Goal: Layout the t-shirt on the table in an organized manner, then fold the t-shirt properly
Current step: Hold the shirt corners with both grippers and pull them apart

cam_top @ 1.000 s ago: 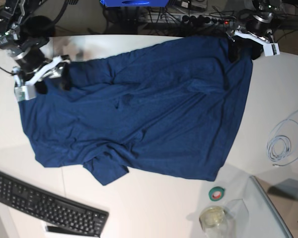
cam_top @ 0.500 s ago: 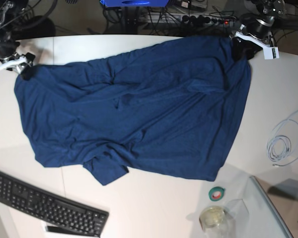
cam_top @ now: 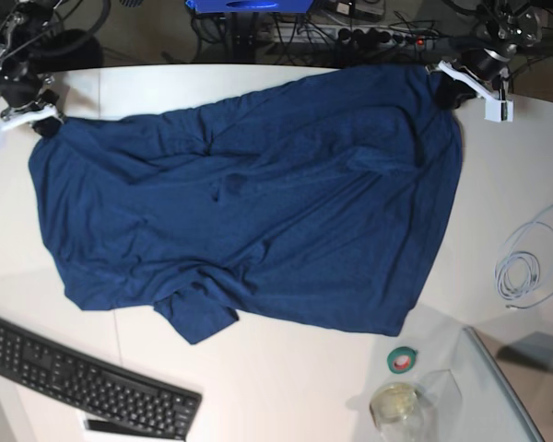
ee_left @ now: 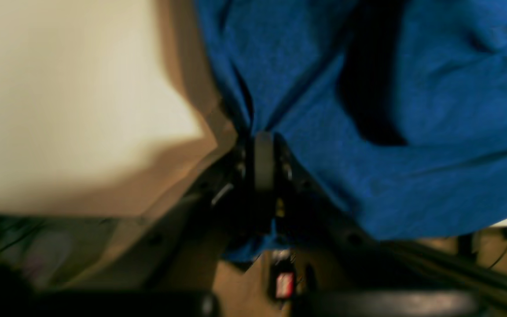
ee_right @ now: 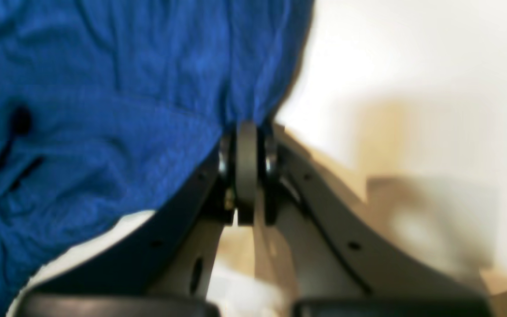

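Both the left gripper (ee_left: 263, 145) and the right gripper (ee_right: 246, 132) pinched the t-shirt (cam_top: 258, 212), which lay rumpled on the table (cam_top: 286, 387), not folded yet.

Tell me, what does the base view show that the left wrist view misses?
Only the base view shows the whole t-shirt spread rumpled on the table, plus the keyboard, the green tape roll, the jar, the coiled cable and the right gripper. Only the left wrist view shows, close up, the left gripper shut on a pinch of the shirt's edge. Both share the blue shirt, the white table and that left gripper.
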